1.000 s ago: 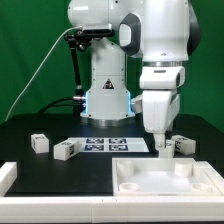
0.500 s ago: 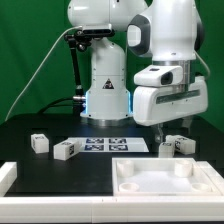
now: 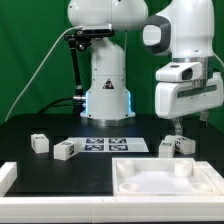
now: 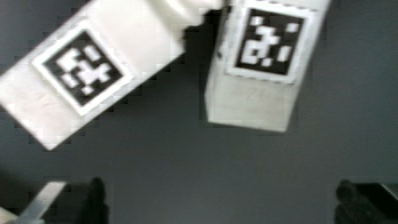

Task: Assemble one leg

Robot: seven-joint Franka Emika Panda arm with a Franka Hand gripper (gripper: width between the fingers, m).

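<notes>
The arm (image 3: 185, 40) is hanging over the exterior view's right side of the black worktop (image 3: 30, 125). The pincer (image 3: 176, 127) is pointing straight down and hovering just beside a pair of little white tagged blocks. It's sitting released and spread wide, gripping nothing. In the wrist view both fingers (image 4: 71, 198) are poking in at the frame edge with only bare dark worktop showing between them.

The leg (image 3: 166, 147) is lying on the worktop just beside the marker board (image 3: 112, 145), on that board's exterior-view right. A second leg (image 3: 186, 146) is sitting right next to it, and the pincer is floating over bare worktop, past the ends of the two. Up close in the wrist view, both are lying with a tag facing up. One is skewed at an angle to the other, with their ends coming near each other at one end. I can't tell if they're actually touching there.

Two spare legs (image 3: 65, 150) are sitting well apart from that pair, over on the exterior view's left of the marker board. The big rimmed white panel (image 3: 116, 176) is lying at the front, just in front of the leg pair.
</notes>
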